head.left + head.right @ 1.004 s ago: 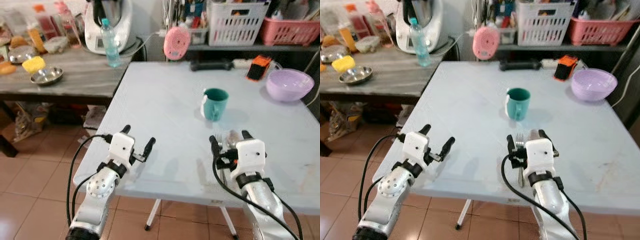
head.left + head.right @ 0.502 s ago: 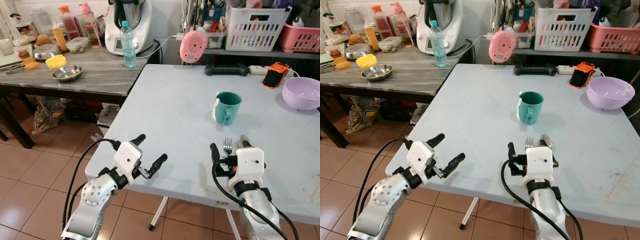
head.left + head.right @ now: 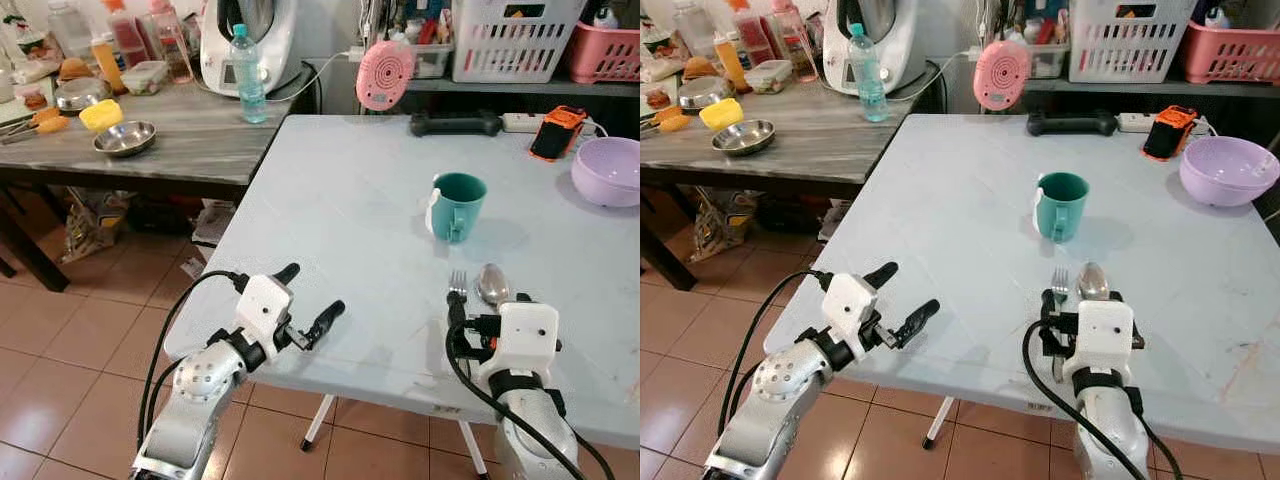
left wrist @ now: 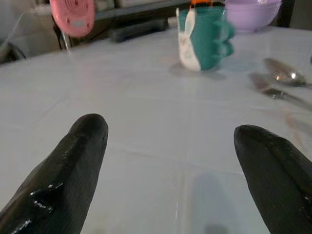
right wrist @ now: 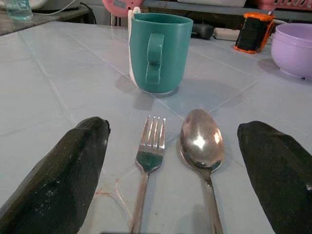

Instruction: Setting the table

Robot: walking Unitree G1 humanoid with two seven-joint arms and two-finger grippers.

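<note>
At the table's (image 3: 330, 200) near edge the right gripper (image 5: 173, 161) sat with fingers spread either side of a fork (image 5: 148, 156) and spoon (image 5: 201, 144) lying side by side. The left gripper (image 3: 312, 300) hovered over the near left corner, fingers apart, holding nothing. Beyond the cutlery stood a green mug (image 3: 455, 206), and farther right a purple bowl (image 3: 608, 171).

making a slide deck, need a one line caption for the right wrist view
Right gripper open, its jaws straddling a fork and spoon lying side by side before a teal mug.

Home kitchen, food processor (image 3: 232, 40), dish baskets (image 3: 515, 40)
</note>
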